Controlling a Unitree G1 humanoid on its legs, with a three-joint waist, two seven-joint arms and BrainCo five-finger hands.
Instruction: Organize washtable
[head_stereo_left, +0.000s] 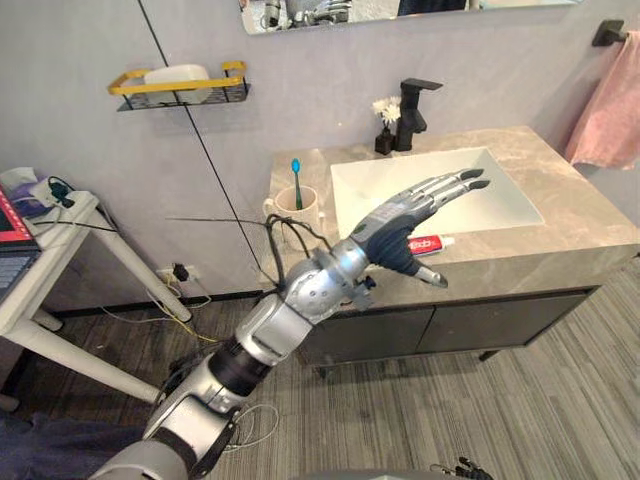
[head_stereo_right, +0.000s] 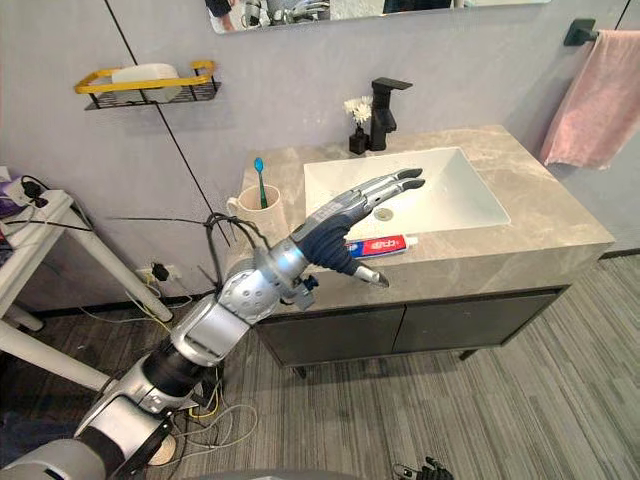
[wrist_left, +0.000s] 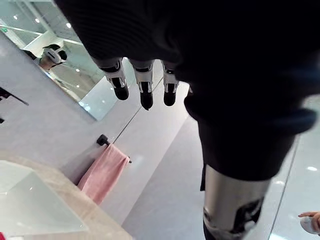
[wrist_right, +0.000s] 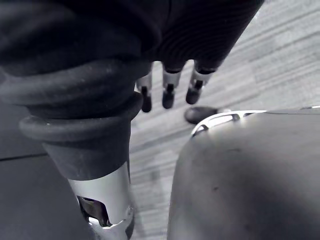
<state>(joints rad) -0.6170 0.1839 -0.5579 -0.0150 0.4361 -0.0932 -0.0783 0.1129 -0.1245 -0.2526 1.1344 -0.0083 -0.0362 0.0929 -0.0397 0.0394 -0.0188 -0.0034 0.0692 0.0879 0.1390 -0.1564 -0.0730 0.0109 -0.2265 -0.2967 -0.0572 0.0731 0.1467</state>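
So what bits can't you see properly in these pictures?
- Toothpaste: in the left eye view, the left hand covers one end.
- Toothbrush: its lower part is hidden inside the cup.
- Pink towel: cut off by the right edge.
- White thing in the yellow wall basket: partly behind the rim and too small to name.
- Mirror: cut off by the top edge.
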